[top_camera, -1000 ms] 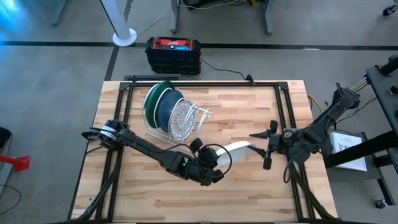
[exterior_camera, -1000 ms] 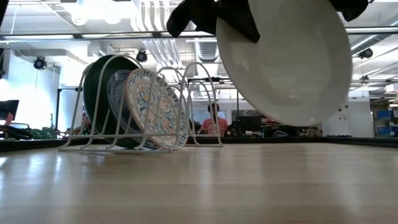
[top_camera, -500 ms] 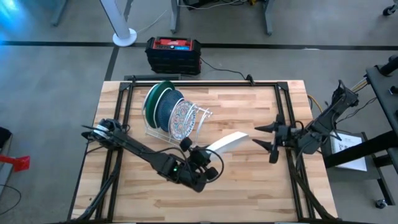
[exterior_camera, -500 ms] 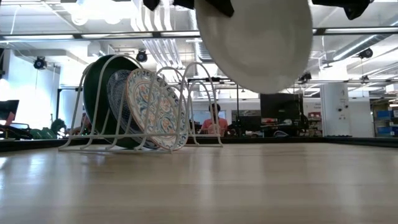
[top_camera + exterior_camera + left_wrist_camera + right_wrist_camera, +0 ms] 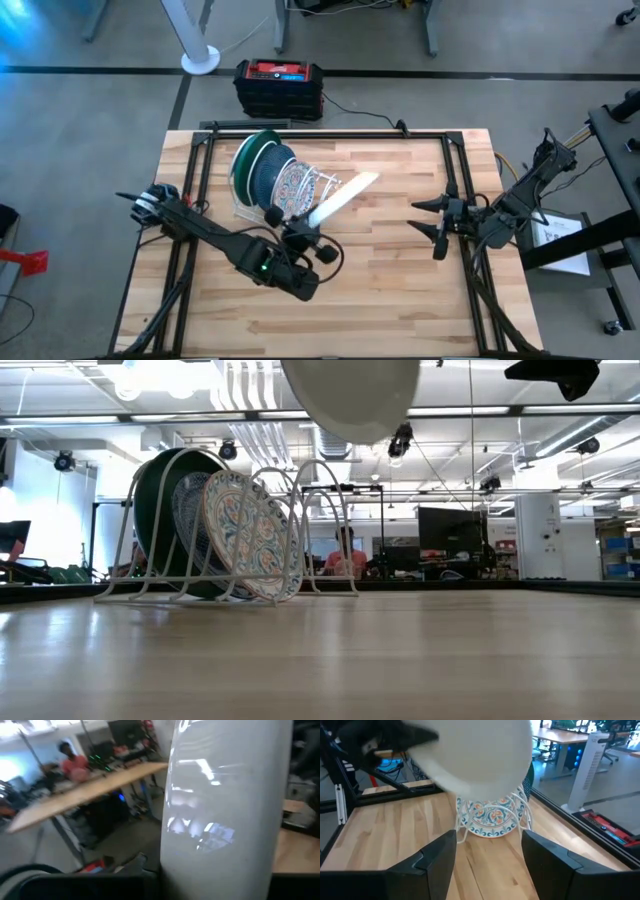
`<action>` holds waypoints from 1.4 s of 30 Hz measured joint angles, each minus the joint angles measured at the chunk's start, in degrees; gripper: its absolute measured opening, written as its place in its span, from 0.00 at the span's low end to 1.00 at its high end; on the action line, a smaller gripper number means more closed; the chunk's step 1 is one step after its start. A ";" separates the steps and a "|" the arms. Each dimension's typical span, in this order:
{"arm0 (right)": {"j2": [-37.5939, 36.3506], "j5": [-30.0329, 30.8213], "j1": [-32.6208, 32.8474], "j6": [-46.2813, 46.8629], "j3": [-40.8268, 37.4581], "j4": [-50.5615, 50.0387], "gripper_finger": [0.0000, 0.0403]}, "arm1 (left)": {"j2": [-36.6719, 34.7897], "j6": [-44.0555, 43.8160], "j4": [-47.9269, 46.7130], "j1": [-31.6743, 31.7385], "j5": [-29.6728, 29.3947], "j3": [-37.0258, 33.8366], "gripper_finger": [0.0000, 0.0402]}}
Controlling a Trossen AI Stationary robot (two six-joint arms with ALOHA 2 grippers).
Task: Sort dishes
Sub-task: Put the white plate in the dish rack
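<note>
No brand, label or legible writing is visible on any item; the printing on the paper sheet (image 5: 560, 232) at the table's 3 o'clock edge is too small to read.

The left gripper (image 5: 300, 228) is clamped on the rim of the white plate (image 5: 338, 199), holding it edge-on in the air above the table (image 5: 400, 290), at about 4 o'clock from the wire rack (image 5: 322, 186). In the low view only the plate's lower part (image 5: 350, 395) shows; the rest is cut off by the frame. In the left wrist view the plate (image 5: 225, 805) fills a tall band right of centre, and dark parts of the gripper show along the bottom edge.

The rack stands at the table's 11 o'clock area. It holds, upright, the green plate (image 5: 243, 160), the dark blue plate (image 5: 266, 178) and the floral plate (image 5: 291, 192). The blue plate is largely hidden between its neighbours.

The right gripper (image 5: 428, 229) hangs at the table's 3 o'clock side, fingers spread, holding nothing, well apart from the plate.

A black and red case (image 5: 279, 85) lies on the floor at 12 o'clock.
</note>
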 joint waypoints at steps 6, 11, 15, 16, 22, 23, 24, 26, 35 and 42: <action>0.03 0.03 -0.03 0.10 0.00 -0.22 0.54 | -2.34 4.66 -0.35 0.09 -3.21 0.00 0.13; 0.07 1.49 -0.11 0.00 -0.02 -0.52 0.53 | -3.19 5.56 -1.77 0.40 -6.84 0.02 0.13; 0.12 1.47 -0.11 -0.15 -0.04 -0.56 0.52 | -3.19 5.46 -2.89 0.99 -6.56 0.02 0.13; 0.22 1.49 -0.11 -0.15 -0.04 -0.56 0.52 | -3.25 5.41 -3.31 1.14 -6.54 0.02 0.13; 0.89 1.46 -0.13 -0.31 -0.12 -0.63 0.53 | -3.25 1.86 -7.71 2.94 -5.93 0.02 0.13; 0.90 1.47 -0.13 -0.28 -0.13 -0.63 0.53 | -3.27 0.14 -9.16 3.31 -5.82 0.02 0.13; 0.87 1.50 -0.14 -0.27 -0.17 -0.61 0.52 | -3.37 -2.12 -10.95 3.70 -5.50 0.02 0.13; 0.82 2.41 -0.15 0.11 -0.27 -0.65 0.52 | -3.76 -7.39 -15.14 4.48 -4.05 0.00 0.13; 0.81 3.34 -1.27 0.57 -0.31 -0.69 0.52 | -4.09 -33.56 -31.39 5.75 1.09 -0.02 0.13; 0.81 3.32 -1.77 0.55 -0.33 -0.87 0.52 | -2.71 -37.32 -34.71 6.35 3.43 -0.11 0.13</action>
